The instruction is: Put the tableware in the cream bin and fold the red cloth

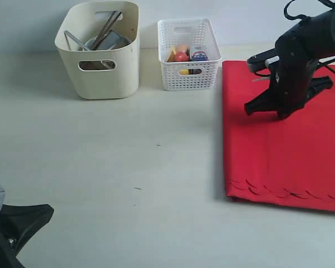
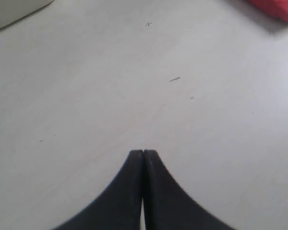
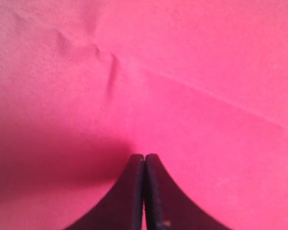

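Two tools, both with jaws pressed together and holding nothing. The right tool [image 1: 281, 113] hangs over the upper part of the red cloth [image 1: 279, 162], which lies flat at the right of the frame with its scalloped edge toward the bottom; I cannot tell whether the tip touches the fabric. The left tool [image 2: 143, 153] sits over bare surface [image 1: 128, 167] at lower left. The cream bin [image 1: 100, 75], upper left, holds chopsticks [image 1: 108, 28].
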Motion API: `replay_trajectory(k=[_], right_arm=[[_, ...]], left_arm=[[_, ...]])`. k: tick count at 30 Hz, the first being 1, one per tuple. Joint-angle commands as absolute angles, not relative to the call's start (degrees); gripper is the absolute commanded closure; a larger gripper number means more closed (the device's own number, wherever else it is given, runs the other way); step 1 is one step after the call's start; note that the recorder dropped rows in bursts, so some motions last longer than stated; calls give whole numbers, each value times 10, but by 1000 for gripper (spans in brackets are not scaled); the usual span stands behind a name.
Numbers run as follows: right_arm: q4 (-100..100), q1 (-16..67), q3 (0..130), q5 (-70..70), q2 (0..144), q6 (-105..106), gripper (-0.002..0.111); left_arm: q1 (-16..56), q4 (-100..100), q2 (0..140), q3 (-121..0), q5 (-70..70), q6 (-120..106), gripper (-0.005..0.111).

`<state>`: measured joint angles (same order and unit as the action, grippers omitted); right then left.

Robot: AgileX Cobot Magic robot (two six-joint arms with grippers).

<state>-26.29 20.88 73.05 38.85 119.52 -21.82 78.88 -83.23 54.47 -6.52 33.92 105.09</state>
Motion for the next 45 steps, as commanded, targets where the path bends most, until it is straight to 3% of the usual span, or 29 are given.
replay_trajectory(k=[1, 5, 15, 36, 45], right_arm=[[-271, 207, 735, 452, 1148, -223, 108], [-271, 196, 721, 458, 1129, -238, 108], [-278, 139, 647, 301, 1183, -285, 108], [-183, 140, 916, 257, 1333, -195, 108], [-129, 140, 942, 290, 1320, -195, 108]], left_arm=[[787, -833, 540, -60, 345, 1057, 105], [787, -833, 540, -60, 345, 1057, 105], [787, -837, 540, -60, 345, 1057, 105], [787, -836, 540, -53, 338, 1057, 105], [787, -836, 540, -53, 338, 1056, 105]])
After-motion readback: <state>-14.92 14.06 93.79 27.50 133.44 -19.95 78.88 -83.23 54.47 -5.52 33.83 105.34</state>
